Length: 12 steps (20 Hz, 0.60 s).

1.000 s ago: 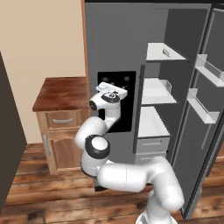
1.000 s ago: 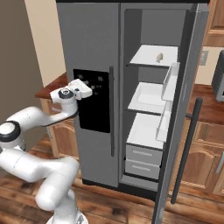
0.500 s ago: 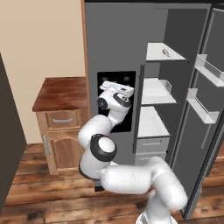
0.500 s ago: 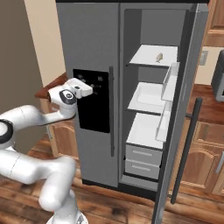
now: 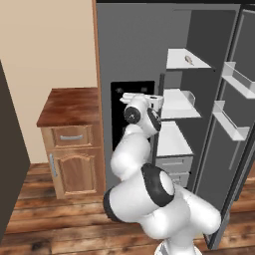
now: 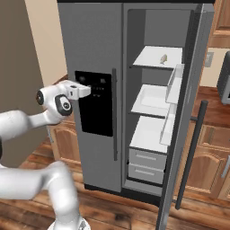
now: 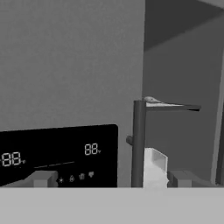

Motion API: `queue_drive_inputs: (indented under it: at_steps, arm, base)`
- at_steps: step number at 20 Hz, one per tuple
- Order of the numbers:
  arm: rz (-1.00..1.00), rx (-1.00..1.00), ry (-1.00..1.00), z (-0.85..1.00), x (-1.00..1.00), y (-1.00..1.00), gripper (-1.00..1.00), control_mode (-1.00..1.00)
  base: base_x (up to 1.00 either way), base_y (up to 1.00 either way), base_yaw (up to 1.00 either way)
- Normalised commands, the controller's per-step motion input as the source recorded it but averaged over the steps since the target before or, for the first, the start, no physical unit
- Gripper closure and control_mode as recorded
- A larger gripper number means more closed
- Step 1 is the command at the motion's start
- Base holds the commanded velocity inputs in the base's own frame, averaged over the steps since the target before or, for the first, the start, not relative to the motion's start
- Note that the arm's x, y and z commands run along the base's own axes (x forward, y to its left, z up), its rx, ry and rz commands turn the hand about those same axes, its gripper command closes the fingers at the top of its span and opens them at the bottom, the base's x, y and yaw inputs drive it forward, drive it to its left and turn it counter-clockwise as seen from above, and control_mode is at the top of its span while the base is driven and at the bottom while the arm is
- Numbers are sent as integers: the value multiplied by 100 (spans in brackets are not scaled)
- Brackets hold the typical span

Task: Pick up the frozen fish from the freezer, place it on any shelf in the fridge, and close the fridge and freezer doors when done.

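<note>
The frozen fish point(image 5: 190, 60) point(image 6: 163, 58) point(image 7: 149, 100) lies as a small grey-tan lump on the top shelf point(image 5: 177, 59) point(image 6: 150, 58) of the fridge, whose compartment stands open. The fridge door point(image 5: 239, 124) point(image 6: 191, 90) is swung wide. The freezer door point(image 5: 134, 50) point(image 6: 90, 40) with its black dispenser panel point(image 6: 96, 110) point(image 7: 57, 153) is shut. My gripper point(image 5: 159, 101) point(image 6: 86, 90) point(image 7: 111, 179) hovers open and holds nothing in front of that panel, just left of the freezer door's dark bar handle point(image 6: 115, 114) point(image 7: 138, 144).
A wooden cabinet point(image 5: 69, 129) with a brown top stands left of the unit. Below the fish sit a rimmed white tray shelf point(image 6: 150, 99) and two drawers point(image 6: 146, 166). The open door's long handle point(image 6: 191, 155) juts out at the right, with wood cabinets point(image 6: 211, 157) behind.
The jaws have spread wider. The hand has edged to the right, toward the freezer door's handle, and the arm has swung along with it. The fish and both doors have not moved.
</note>
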Motion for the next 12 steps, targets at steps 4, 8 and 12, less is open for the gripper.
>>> queue_drive_inputs:
  at_steps: [4,8,12]
  arm:
    - [16,2,23,0,-100,-22,-100,-100]
    - [14,7,32,0,-100,-49,-100,-100]
    - [10,11,32,1,-100,-73,-100,-100]
  base:
    - [0,0,0]
    - [0,0,0]
    - [0,0,0]
